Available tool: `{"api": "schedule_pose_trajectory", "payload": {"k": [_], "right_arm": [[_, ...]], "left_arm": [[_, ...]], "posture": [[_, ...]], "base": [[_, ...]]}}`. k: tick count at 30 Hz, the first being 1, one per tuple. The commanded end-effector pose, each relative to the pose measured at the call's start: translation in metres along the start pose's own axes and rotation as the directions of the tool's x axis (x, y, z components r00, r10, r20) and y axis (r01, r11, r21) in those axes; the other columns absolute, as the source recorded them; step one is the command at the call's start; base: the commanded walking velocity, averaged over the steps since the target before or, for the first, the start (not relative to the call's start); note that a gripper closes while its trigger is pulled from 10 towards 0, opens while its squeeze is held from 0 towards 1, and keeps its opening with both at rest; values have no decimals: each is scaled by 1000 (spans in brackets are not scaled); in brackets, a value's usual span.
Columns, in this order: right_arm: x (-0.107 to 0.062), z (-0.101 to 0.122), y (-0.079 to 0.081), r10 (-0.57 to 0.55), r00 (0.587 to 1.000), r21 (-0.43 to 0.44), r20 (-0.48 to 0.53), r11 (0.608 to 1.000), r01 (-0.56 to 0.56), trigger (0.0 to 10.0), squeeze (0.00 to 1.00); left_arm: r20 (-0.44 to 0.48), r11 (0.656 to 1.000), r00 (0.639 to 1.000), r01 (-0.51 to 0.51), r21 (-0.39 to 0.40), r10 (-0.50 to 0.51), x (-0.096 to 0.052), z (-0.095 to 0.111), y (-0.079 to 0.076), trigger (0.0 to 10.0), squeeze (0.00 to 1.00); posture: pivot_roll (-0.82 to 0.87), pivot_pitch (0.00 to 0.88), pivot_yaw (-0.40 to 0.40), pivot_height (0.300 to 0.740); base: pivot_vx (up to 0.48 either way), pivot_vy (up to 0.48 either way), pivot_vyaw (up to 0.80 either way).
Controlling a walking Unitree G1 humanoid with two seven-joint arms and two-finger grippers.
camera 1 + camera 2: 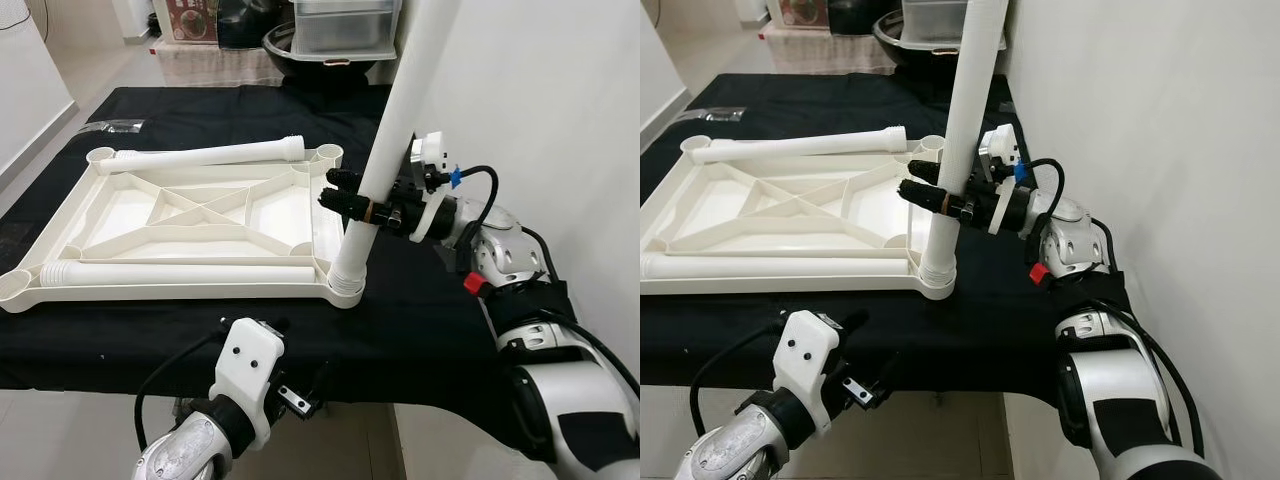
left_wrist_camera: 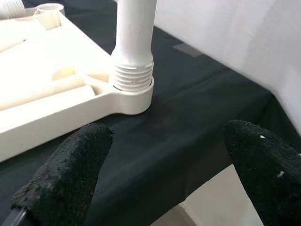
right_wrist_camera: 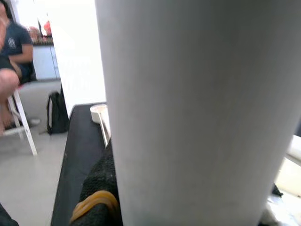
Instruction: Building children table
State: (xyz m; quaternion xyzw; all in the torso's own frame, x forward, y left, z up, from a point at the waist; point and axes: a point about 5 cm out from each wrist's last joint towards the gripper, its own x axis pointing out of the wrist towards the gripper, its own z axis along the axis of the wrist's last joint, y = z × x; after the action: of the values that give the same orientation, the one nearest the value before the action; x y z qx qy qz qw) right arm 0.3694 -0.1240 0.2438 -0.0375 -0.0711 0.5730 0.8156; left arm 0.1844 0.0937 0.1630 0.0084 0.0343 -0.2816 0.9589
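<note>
Three white table legs are in sight, along with one cream tabletop [image 1: 190, 215] lying upside down on a black cloth [image 1: 400, 320] that covers the work surface. One leg [image 1: 395, 130] stands nearly upright, leaning a little, with its ribbed threaded end seated in the near right corner socket [image 1: 345, 290] of the tabletop; the right gripper [image 1: 350, 205] is clamped around this leg partway up, its two black fingers closed on the tube from the side. The other two legs lie flat inside the ribbed underside of the tabletop: one [image 1: 210, 155] along the far edge and one [image 1: 175, 273] along the near edge. The tabletop has four round corner sockets, and the other three are open, among them the far right one [image 1: 327, 153]. The left gripper [image 2: 160, 174] is at the near edge of the cloth, its two padded fingers spread wide apart with nothing between them, pointing toward the seated leg's socket. Beyond the black cloth stands a clear lidded storage bin [image 1: 345, 25] beside a dark round bowl [image 1: 285, 42]. A plain white wall [image 1: 540, 100] runs close along the right side, and the floor [image 1: 105, 70] is pale. In the right wrist view a person [image 3: 14, 47] sits on a white stool [image 3: 21, 127] at the far side of the room, with a dark bag [image 3: 57, 113] on the floor by the wall.
</note>
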Motion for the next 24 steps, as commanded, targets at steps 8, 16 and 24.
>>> {"api": "schedule_pose_trajectory", "payload": {"k": [8,16,24], "right_arm": [[17,-36,10,-52,972,-6,-228,999,52,10000,0],[22,-39,4,-140,953,3,-268,989,146,10000,0],[31,-36,18,86,979,125,-186,990,-63,10000,0]], "left_arm": [[-5,1000,1000,11,3,-11,5,-2,-1,10000,0],[14,1000,1000,-9,10,8,7,2,3,10000,0],[18,1000,1000,-5,11,4,8,4,1,10000,0]], "posture": [[126,122,-57,740],[118,139,-70,740],[117,181,-74,740]], "base": [[0,0,0],[0,0,0],[0,0,0]]}}
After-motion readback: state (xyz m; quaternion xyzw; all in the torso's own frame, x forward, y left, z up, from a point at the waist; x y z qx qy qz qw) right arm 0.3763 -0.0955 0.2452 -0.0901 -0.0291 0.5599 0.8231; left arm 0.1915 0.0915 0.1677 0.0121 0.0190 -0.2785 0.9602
